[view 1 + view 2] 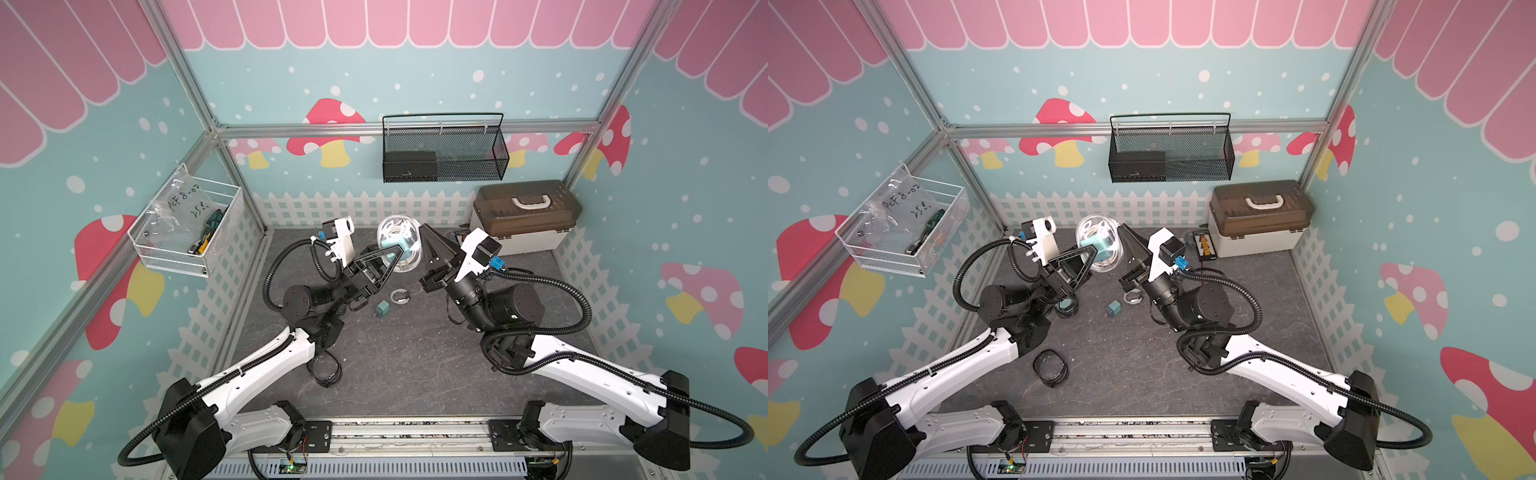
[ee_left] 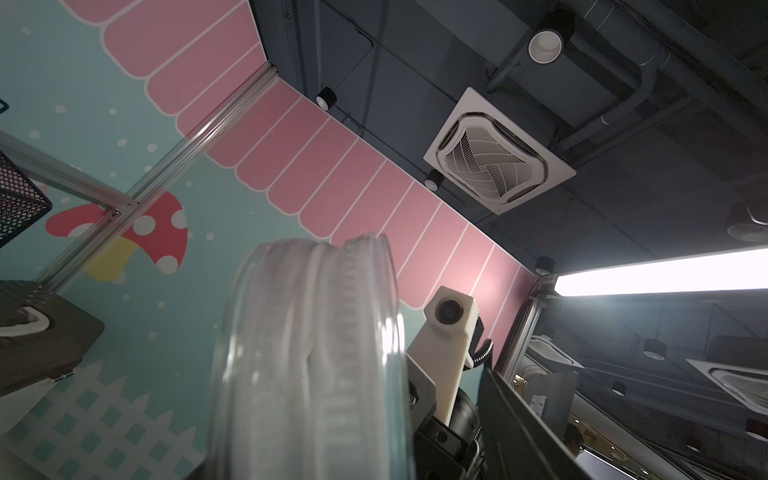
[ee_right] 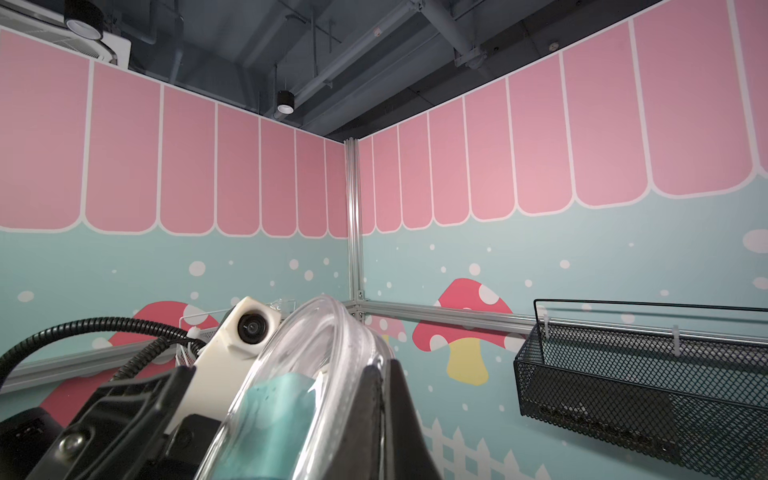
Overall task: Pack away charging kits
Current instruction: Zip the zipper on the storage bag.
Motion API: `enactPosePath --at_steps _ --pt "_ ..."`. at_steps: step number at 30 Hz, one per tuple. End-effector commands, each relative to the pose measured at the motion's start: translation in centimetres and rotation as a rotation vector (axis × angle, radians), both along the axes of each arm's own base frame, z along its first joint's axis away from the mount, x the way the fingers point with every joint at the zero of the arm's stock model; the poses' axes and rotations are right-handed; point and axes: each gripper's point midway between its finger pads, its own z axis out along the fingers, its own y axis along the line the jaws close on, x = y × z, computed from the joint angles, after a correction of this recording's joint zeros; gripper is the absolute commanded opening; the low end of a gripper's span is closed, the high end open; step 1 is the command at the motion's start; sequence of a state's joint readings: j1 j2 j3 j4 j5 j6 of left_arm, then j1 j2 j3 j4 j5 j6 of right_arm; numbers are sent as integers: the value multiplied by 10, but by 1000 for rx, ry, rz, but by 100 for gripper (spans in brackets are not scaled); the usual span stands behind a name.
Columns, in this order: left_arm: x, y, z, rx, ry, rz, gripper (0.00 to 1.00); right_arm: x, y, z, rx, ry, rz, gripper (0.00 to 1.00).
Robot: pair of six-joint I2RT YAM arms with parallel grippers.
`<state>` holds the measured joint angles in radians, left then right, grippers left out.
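A clear pouch [image 1: 400, 245] [image 1: 1100, 243] hangs in the air above the back of the table, with a teal charger [image 3: 278, 411] and a white coiled cable inside. My right gripper [image 1: 424, 231] [image 3: 384, 368] is shut on the pouch's rim. My left gripper [image 1: 397, 254] reaches to the pouch's other side. The pouch [image 2: 307, 353] fills the space in front of it, and whether its jaws press on it is unclear. On the table lie a loose teal charger [image 1: 381, 311], a coiled white cable [image 1: 400, 296] and a black-rimmed pouch [image 1: 1050, 368]. Another black-rimmed pouch [image 1: 1066, 306] shows under the left arm.
A beige box with a brown lid [image 1: 525, 216] stands at the back right, with a black board with orange connectors [image 1: 1202, 245] beside it. A black mesh basket [image 1: 444, 149] hangs on the back wall. A white wire basket [image 1: 187, 226] hangs on the left wall.
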<state>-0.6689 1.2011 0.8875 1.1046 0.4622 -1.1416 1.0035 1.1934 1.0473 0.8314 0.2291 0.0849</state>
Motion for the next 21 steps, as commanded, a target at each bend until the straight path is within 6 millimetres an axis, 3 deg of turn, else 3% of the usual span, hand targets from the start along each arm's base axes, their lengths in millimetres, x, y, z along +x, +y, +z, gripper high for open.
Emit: enactPosePath --at_steps 1,16,21 --pt "0 7 5 -64 24 -10 69 0 -8 12 118 -18 -5 0" --pt "27 8 0 -139 130 56 64 16 1 -2 267 33 -8 0" --pt "34 6 -3 -142 162 64 43 19 6 -9 259 44 -11 0"
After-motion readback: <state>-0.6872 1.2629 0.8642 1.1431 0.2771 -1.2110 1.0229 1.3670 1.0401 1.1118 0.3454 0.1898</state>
